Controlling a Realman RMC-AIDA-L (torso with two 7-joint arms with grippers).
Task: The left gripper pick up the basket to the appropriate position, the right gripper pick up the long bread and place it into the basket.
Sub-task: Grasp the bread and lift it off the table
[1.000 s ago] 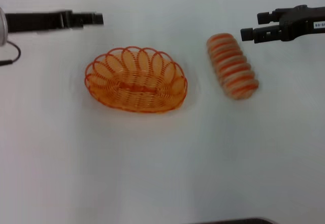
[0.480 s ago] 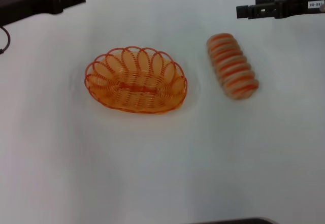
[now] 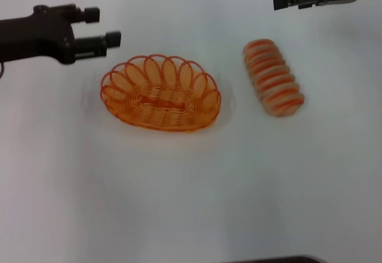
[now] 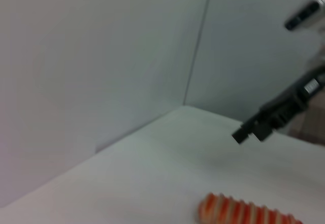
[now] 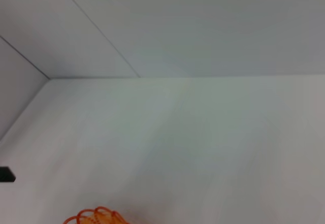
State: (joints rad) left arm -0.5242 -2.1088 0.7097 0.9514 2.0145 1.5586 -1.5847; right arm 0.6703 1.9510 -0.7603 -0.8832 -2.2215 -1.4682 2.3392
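Note:
The orange wire basket (image 3: 206, 105) stands empty on the white table, left of centre; a bit of its rim shows in the right wrist view (image 5: 96, 217). The long bread (image 3: 273, 78), tan with orange stripes, lies on the table to the basket's right, apart from it; it also shows in the left wrist view (image 4: 244, 214). My left gripper (image 3: 104, 26) is open and empty, hovering just beyond the basket's left end. My right gripper (image 3: 279, 1) is at the far right, behind the bread and not touching it; the left wrist view shows it (image 4: 249, 131) above the table.
The white table (image 3: 179, 197) meets pale walls at the back, with a corner seen in the wrist views. A dark edge (image 3: 274, 259) shows at the front of the head view.
My left gripper came nearer and slightly right, rising, towards the basket's left end. My right gripper moved further back, away from the bread. Basket and bread stayed put.

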